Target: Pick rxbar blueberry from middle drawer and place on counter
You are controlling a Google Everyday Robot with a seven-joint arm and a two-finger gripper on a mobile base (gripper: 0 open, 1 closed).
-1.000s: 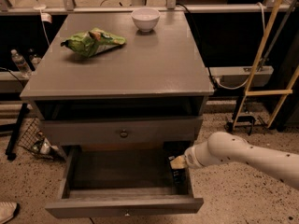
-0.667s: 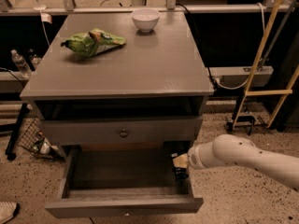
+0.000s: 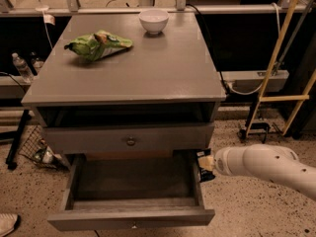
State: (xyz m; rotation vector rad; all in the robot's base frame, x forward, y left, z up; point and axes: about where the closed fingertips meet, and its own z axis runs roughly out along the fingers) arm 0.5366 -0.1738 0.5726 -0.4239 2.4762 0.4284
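Moved right since a second ago, from inside the drawer [image 3: 133, 180] to its right wall. Gripper [image 3: 204, 165] just outside that wall; closed on the rxbar. Dark rxbar [image 3: 207, 176] at its tip, beside the open drawer. On the counter [image 3: 148, 70]: green bag [image 3: 98, 44], white bowl [image 3: 153, 20].

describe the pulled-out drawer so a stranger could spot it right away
Find the broad grey counter carrying a green snack bag and a white bowl. Below it, the middle drawer is the one pulled out at the bottom, with the gripper at its right wall. Unlike the shut knobbed drawer front above it, its inside shows.
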